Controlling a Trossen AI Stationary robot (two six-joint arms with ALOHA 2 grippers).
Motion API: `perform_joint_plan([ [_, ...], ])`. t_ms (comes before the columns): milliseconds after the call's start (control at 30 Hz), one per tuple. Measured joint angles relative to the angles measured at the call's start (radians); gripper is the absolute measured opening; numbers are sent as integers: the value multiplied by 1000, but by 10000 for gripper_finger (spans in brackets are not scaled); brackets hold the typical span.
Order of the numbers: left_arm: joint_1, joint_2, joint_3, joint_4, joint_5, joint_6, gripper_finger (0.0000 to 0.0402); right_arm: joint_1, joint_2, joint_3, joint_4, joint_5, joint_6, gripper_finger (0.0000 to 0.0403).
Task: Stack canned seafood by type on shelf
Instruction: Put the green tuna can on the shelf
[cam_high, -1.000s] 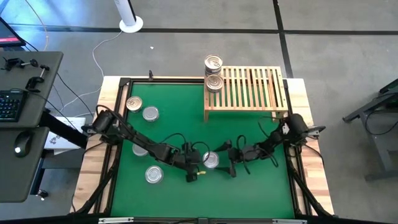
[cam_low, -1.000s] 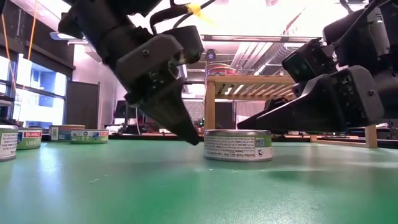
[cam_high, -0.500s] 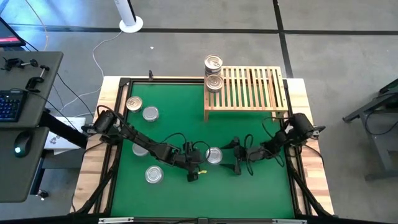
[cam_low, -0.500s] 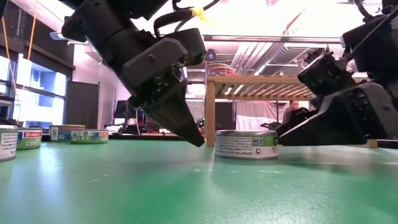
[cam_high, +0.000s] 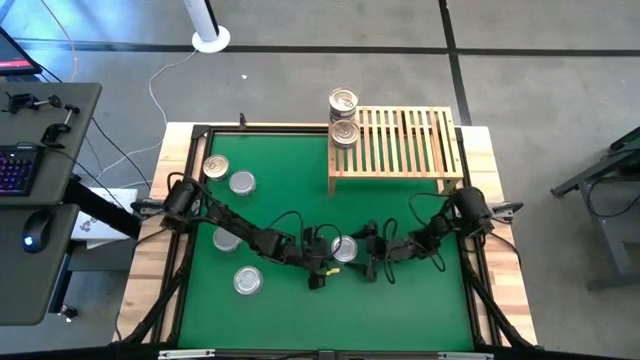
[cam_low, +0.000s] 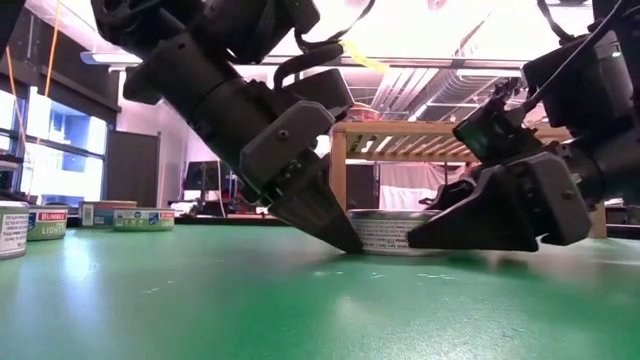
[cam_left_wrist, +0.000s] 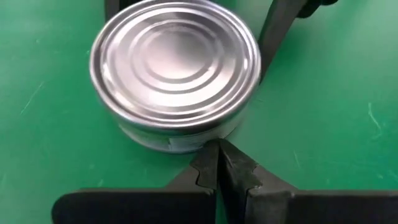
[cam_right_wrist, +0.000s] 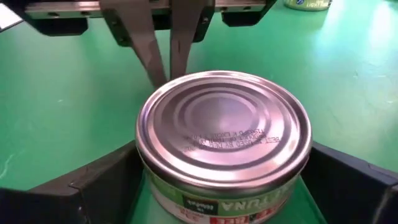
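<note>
A silver-lidded tin of canned seafood (cam_high: 345, 248) stands on the green mat near the table's middle. My left gripper (cam_left_wrist: 217, 155) is shut, its tips low at the tin's left side. My right gripper (cam_right_wrist: 224, 165) is open and comes level from the right. Its fingers (cam_right_wrist: 93, 183) flank the tin. Two more tins (cam_high: 343, 100) sit on the left end of the slatted wooden shelf (cam_high: 400, 140) at the far edge. Several tins (cam_high: 241, 183) rest on the mat's left half. My left gripper presses its shut fingertips (cam_low: 350, 243) against the foot of the tin's side wall (cam_left_wrist: 186, 144), slanting down from the table's left. The tin stands upright on the mat. My right gripper has one finger on each side of the tin; whether they touch it I cannot tell.
The shelf stands on short legs along the far right of the mat. The pale wooden table frame (cam_high: 180, 135) borders the mat. Bare mat (cam_high: 400, 310) lies toward the near edge and between the tin and the shelf.
My left gripper has sunk and gone toward the table's right, staying shut, and the tin has slid a little that way along the mat. My right gripper drew back, then came lower toward the left until its open fingers flank the tin.
</note>
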Motion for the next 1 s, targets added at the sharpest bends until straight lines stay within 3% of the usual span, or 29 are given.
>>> perform_joint_plan([
  [400, 10, 6, -1, 61, 11, 29, 0, -20, 110, 24, 175, 1, 27, 400],
  [633, 4, 1, 6, 71, 11, 30, 0, -22, 107, 1, 214, 18, 94, 390],
  [867, -24, -38, 11, -158, 1, -62, 0, -4, 76, -63, 228, -1, 142, 381],
  [1000, -45, -71, 11, -311, -79, -99, 0, 16, -4, -99, 166, 3, 158, 380],
])
